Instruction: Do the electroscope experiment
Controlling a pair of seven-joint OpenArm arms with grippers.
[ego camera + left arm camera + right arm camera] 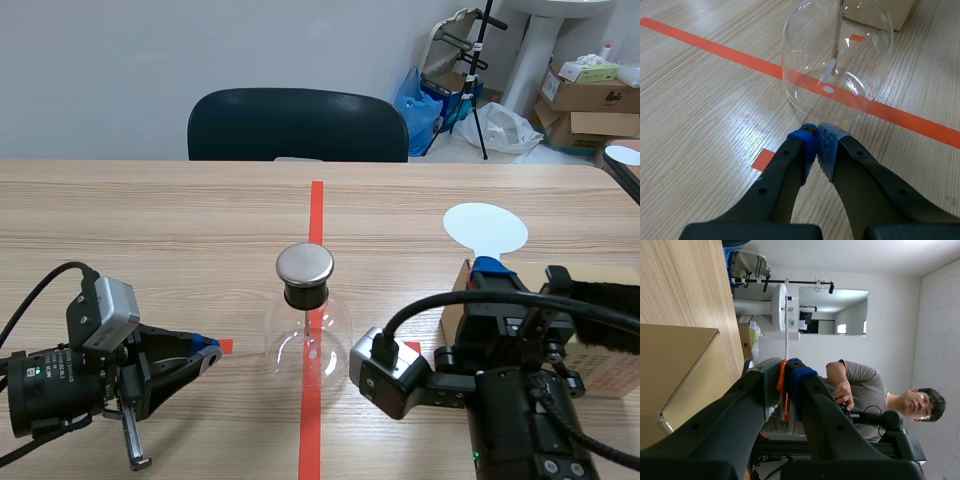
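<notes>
Clear glass electroscope flask (309,338) wears a round metal cap (305,264).

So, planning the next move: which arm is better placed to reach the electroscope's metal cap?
Probably right: the right hand holds the white paddle near the metal cap. The left hand is shut on nothing, low by the flask.

Bright, even overhead room light. Shadows on table (150,230) soft and faint. White glare spots on flask (860,60), sheen on cap (304,264). Left wrist view: pale reflection across wood. Right wrist view: bright wall (890,300).
</notes>
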